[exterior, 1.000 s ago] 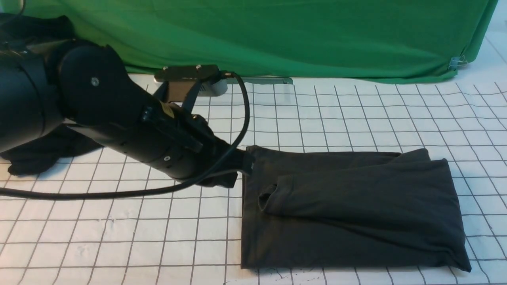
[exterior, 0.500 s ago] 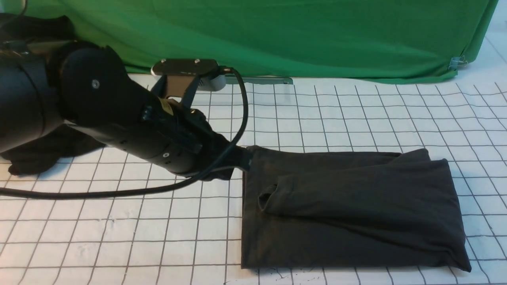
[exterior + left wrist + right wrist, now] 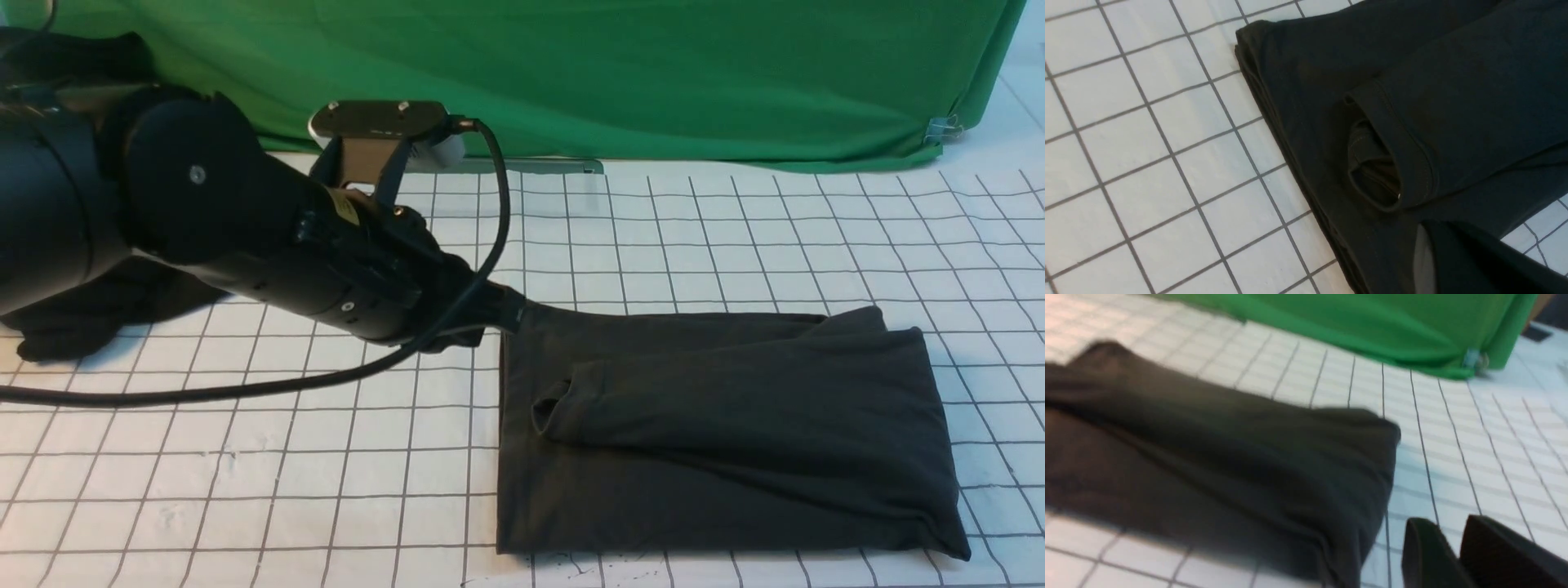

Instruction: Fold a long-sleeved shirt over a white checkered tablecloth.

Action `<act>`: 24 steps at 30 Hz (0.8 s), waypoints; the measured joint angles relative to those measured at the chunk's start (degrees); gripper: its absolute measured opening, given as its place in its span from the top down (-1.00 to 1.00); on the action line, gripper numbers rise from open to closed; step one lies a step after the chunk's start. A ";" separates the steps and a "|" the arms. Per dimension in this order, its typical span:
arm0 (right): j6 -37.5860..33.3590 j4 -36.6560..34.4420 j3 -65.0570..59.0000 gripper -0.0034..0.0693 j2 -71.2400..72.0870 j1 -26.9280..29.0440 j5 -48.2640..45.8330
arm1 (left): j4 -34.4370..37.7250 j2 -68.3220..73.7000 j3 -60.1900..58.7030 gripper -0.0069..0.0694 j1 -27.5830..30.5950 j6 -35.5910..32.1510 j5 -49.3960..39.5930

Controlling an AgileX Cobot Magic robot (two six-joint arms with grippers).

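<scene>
The left gripper (image 3: 508, 314), closed and empty, is raised above the left end of the long-sleeved shirt (image 3: 718, 433) on the white checkered tablecloth (image 3: 245, 474). The shirt lies folded right of centre. The right gripper (image 3: 1447, 555), blurred, seems slightly parted and empty.

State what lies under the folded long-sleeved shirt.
The white checkered tablecloth lies under the long-sleeved shirt, its grid showing all around. The part beneath the shirt is covered, so anything there stays unseen.
</scene>
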State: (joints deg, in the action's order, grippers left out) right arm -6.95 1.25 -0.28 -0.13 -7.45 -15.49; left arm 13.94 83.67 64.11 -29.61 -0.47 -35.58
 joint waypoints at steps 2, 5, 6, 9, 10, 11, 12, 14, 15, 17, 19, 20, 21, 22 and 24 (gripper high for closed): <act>0.00 0.17 -0.12 0.53 0.00 1.07 0.37 | -0.59 0.00 0.00 0.80 0.00 0.10 0.38; 0.00 0.29 -0.12 0.52 0.00 1.83 0.99 | -0.94 0.00 0.00 0.80 0.00 0.10 0.71; 0.00 0.29 -0.12 0.52 0.00 1.97 1.09 | -0.99 0.00 0.00 0.80 0.00 0.47 0.77; 0.00 0.29 -0.12 0.50 0.00 2.09 1.11 | -1.23 -0.58 0.00 0.80 0.00 0.47 0.26; 0.00 0.29 -0.12 0.50 0.00 2.16 1.11 | -1.40 -0.93 0.00 0.80 0.00 0.47 0.01; 0.00 0.29 -0.12 0.48 0.00 2.16 1.11 | -1.98 -2.35 0.00 0.80 0.00 0.47 -0.95; 0.00 0.29 -0.12 0.48 0.00 2.16 1.11 | -2.72 -4.15 0.00 0.80 0.00 0.47 -1.52; 0.00 0.29 -0.12 0.46 0.00 2.16 1.11 | -4.36 -8.66 0.00 0.80 0.00 0.92 -2.30; 0.00 0.29 -0.12 0.46 0.00 2.16 1.11 | -4.94 -11.00 0.00 0.80 0.00 1.99 -2.48; 0.00 0.29 -0.12 0.44 0.00 2.16 1.11 | -5.32 -14.39 -0.21 0.80 0.00 3.39 -2.78; 0.00 0.29 -0.12 0.43 0.00 2.16 1.11 | -5.32 -19.28 -2.23 0.80 0.00 3.95 -2.72; 0.00 0.29 -0.12 0.43 0.00 2.16 1.11 | -5.32 -21.31 -3.83 0.80 0.00 4.14 -2.60; 0.00 0.29 -0.12 0.42 0.00 2.16 1.11 | -5.26 -23.88 -6.48 0.80 -0.05 4.57 -2.07; 0.00 0.29 -0.12 0.42 0.00 2.16 1.11 | -5.26 -26.00 -9.10 0.80 -0.04 4.83 -0.99; 0.00 0.29 -0.12 0.41 0.00 2.16 1.11 | -5.26 -29.75 -14.51 0.80 -0.04 5.25 2.27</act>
State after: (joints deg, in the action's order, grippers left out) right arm -6.95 1.54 -0.40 -0.13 -5.29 -14.38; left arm 8.69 53.92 49.60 -29.65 4.78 -33.30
